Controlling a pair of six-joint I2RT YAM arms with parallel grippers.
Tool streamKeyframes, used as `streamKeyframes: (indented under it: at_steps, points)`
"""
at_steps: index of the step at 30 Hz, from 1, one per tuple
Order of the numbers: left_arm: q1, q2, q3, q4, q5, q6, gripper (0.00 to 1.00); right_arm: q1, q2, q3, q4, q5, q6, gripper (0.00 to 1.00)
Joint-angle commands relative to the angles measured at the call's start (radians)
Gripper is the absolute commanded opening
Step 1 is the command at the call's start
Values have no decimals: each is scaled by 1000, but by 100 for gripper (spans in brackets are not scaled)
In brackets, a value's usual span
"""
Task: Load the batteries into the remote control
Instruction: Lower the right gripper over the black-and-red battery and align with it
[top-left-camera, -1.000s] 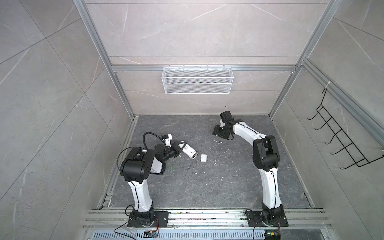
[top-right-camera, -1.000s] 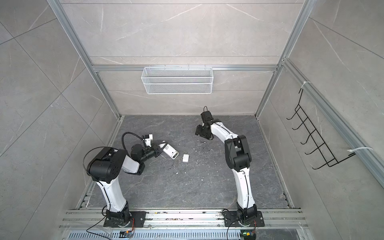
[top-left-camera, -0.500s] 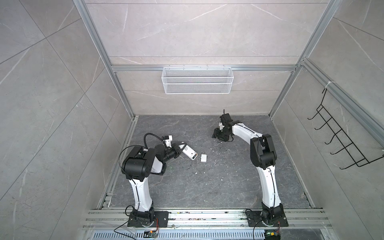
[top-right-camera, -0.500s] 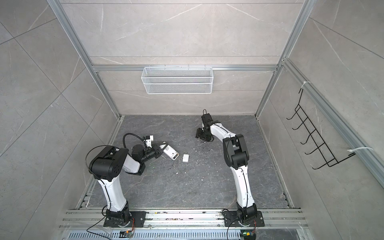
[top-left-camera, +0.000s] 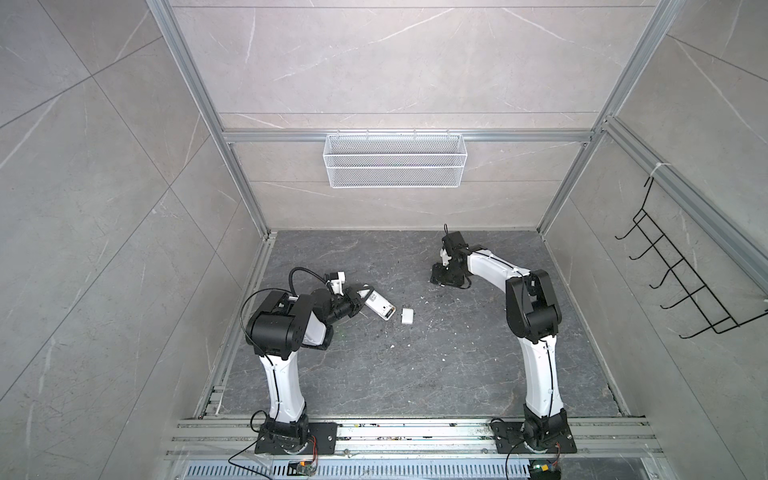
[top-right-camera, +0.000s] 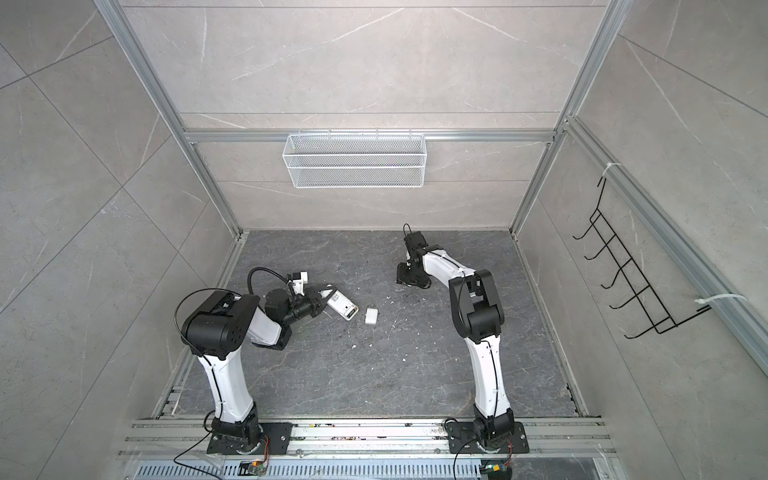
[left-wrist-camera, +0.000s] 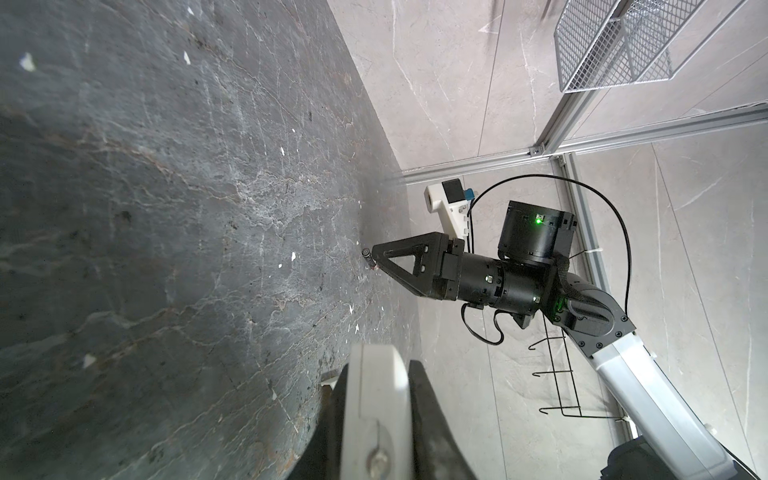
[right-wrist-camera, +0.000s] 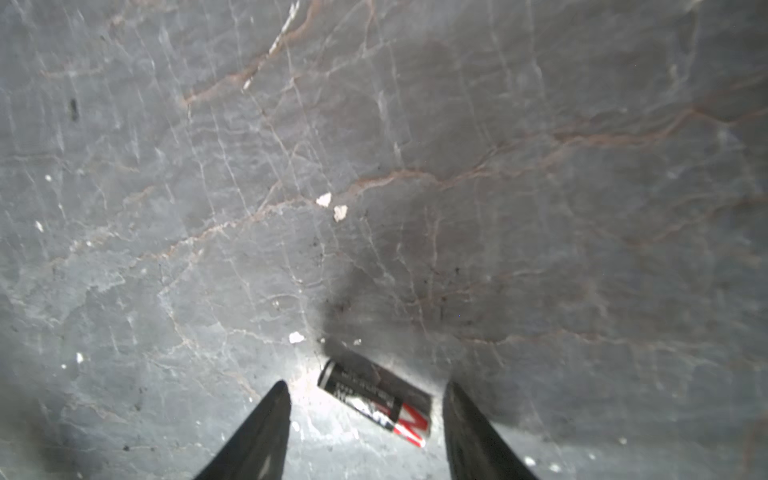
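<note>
One battery lies askew between the jaws of the released right tool, two o'clock of the remote control that the left tool clenches; square up before closing.

The right tool has sunk lower over the battery.

The desk is a dark grey slab veined like marble, scattered with small white flecks. A small white squarish cover lies flat on it left of the middle. A black-and-red battery lies on its side farther back, well apart from the cover.
</note>
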Motion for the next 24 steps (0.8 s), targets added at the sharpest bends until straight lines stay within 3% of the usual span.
streamKeyframes:
  at_steps: [1, 16, 24]
  points:
    - [5, 8, 27, 60, 30, -4, 4, 16, -21, -32, -50, 28, -43, 58]
    - [4, 15, 31, 61, 32, -12, 4, 33, -6, -36, -56, 42, -64, 48]
    - [4, 21, 31, 59, 34, -18, 4, 50, 5, -32, -51, 44, -54, 36]
